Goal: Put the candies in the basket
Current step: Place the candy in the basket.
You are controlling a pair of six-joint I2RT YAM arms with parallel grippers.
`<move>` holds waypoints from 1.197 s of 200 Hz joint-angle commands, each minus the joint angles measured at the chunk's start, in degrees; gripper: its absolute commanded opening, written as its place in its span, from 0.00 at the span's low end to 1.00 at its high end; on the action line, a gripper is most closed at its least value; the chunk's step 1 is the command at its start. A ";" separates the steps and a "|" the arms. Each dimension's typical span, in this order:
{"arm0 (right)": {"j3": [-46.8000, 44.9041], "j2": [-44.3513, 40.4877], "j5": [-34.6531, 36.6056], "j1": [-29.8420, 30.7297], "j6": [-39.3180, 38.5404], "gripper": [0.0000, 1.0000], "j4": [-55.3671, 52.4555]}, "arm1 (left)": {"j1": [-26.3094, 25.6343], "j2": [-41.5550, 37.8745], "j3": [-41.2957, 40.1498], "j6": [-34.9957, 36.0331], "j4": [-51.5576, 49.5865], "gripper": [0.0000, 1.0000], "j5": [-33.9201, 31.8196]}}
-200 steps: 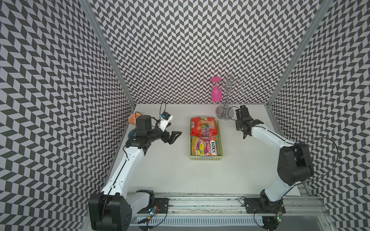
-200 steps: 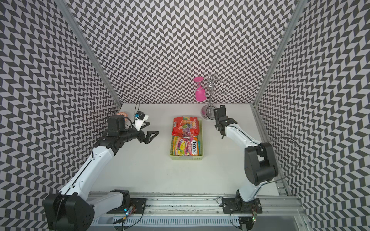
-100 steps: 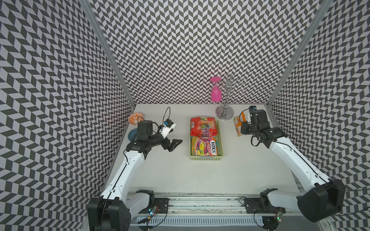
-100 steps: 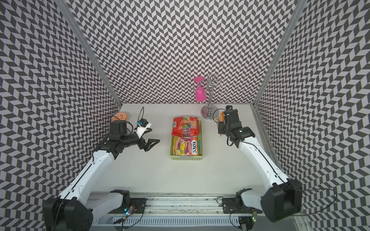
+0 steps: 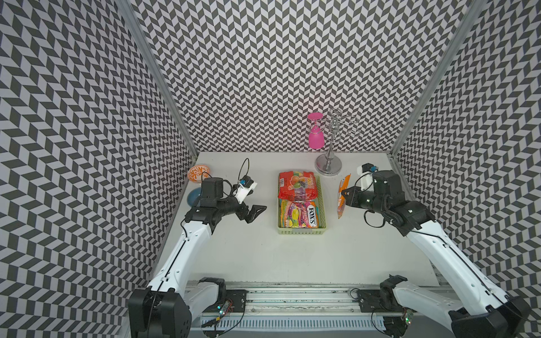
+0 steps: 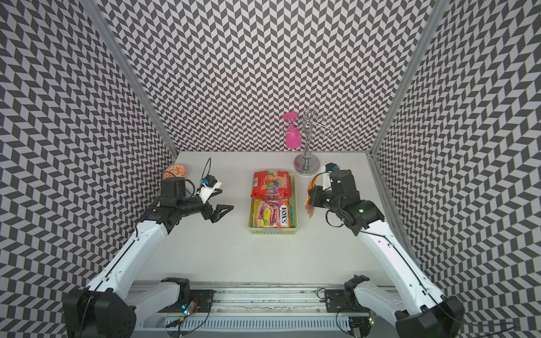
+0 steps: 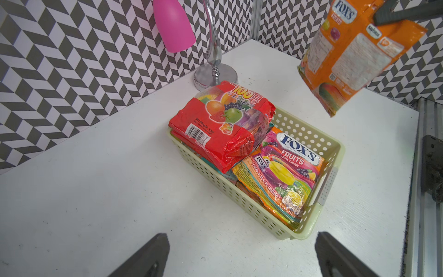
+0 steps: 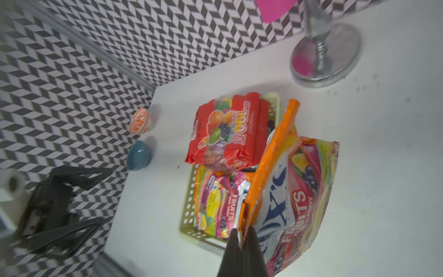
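Aloft, orange bag [image 7: 354, 55] by its edge in clenched right fingers [image 8: 230, 256] beside basket [image 5: 301, 232] (left fingers [image 7: 148, 259] wide, empty)

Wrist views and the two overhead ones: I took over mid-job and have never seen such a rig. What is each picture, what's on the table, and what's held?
Two robot arms, each ending in a two-finger gripper, work over a white table. Both top views look down from one camera head; each wrist view rides on an arm. The green basket holds a red bag and a purple Fox's bag. The right gripper is shut on an orange bag, hanging beside the basket. The left gripper is open and empty. An orange patterned bowl, a blue bowl and a chrome stand with a pink glass sit aside.
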 commanded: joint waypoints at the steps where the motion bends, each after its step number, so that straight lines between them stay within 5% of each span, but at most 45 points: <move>1: 0.94 -0.42 -4.74 5.53 8.09 0.00 9.20 | -0.14 -0.69 -0.42 -0.17 1.40 0.99 0.16; 69: 11.42 12.04 -3.99 18.56 9.16 0.00 14.63 | -0.15 -1.13 -0.90 -0.77 2.16 0.99 0.24; 239: 12.60 26.37 -8.56 20.31 11.29 0.00 26.61 | 0.40 -0.82 -0.71 -1.43 2.24 0.99 0.84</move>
